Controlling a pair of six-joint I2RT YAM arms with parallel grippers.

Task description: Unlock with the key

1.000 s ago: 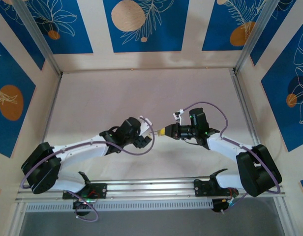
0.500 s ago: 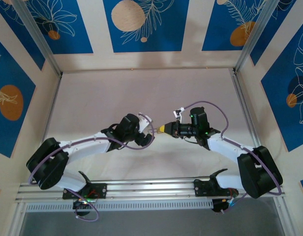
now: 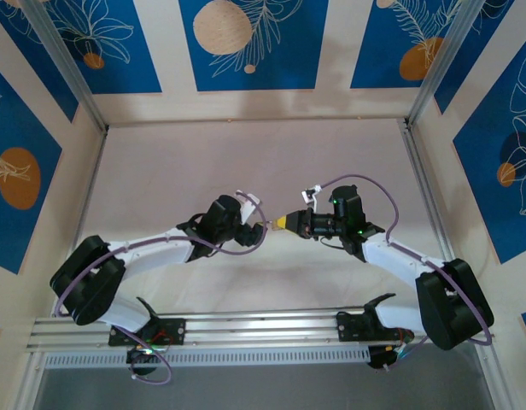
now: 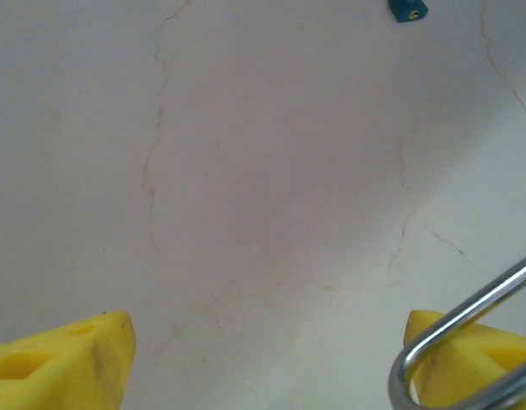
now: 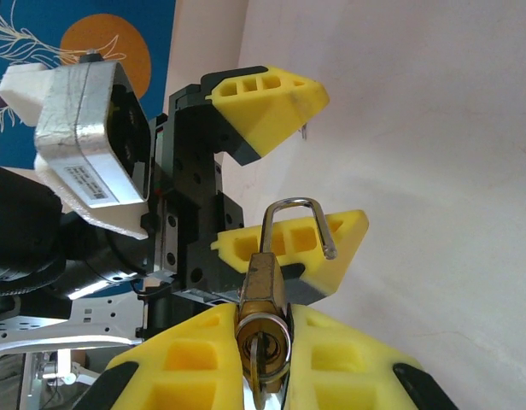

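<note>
Here, the key (image 4: 408, 10) appears with a metal ring on it. It is in the padlock, between the fingers of the right gripper. Its blade cannot be made out.

The padlock (image 5: 263, 299), brass-bodied, is clenched between the yellow fingers of the right gripper (image 5: 263, 376), with its keyway facing the right wrist camera. The key sits in the keyway. Its silver shackle (image 5: 299, 213) stands open, one leg free of the body, and the loop points toward the left gripper (image 5: 318, 162).

The left gripper is released, its jaws spread wide and grasping nothing. The shackle loop lies in front of the lower of its two yellow fingers (image 5: 331, 243). In the left wrist view the same loop crosses the right-hand finger. Contact there cannot be judged.

Seen from above, the two arms meet tip to tip near the middle of the table. Blue-and-cream patterned panels (image 3: 246, 43) enclose the table on three sides.
</note>
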